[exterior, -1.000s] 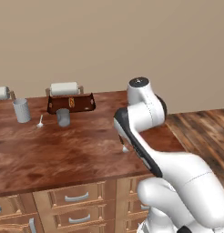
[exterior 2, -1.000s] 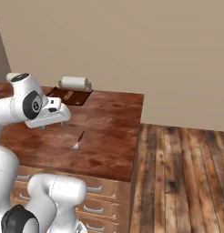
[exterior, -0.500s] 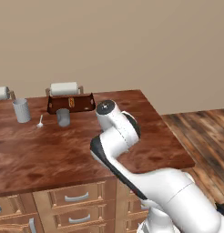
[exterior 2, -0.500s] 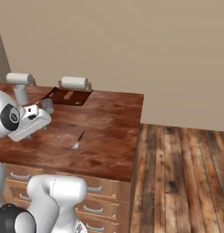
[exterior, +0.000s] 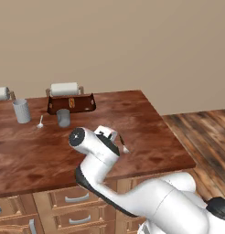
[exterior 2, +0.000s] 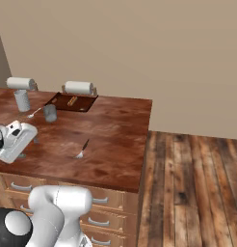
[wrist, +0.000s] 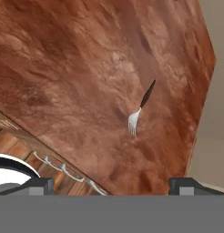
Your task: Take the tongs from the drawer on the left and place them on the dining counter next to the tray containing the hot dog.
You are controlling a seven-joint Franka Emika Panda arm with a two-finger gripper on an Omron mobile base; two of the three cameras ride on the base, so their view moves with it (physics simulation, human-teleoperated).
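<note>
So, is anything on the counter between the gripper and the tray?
Yes, a grey cup stands just in front of the tray, roughly on that line. The fork lies off to the side.

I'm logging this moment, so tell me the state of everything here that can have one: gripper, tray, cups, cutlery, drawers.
gripper: open, holding nothing, above the dining counter.
tray: on the counter, hot dog inside.
fork: lying flat on the counter.
spoon: lying flat between the two cups.
taller cup: upright.
shorter cup: upright, in front of the tray.
paper-towel roll: on its holder behind the tray.
drawers: shut.
</note>
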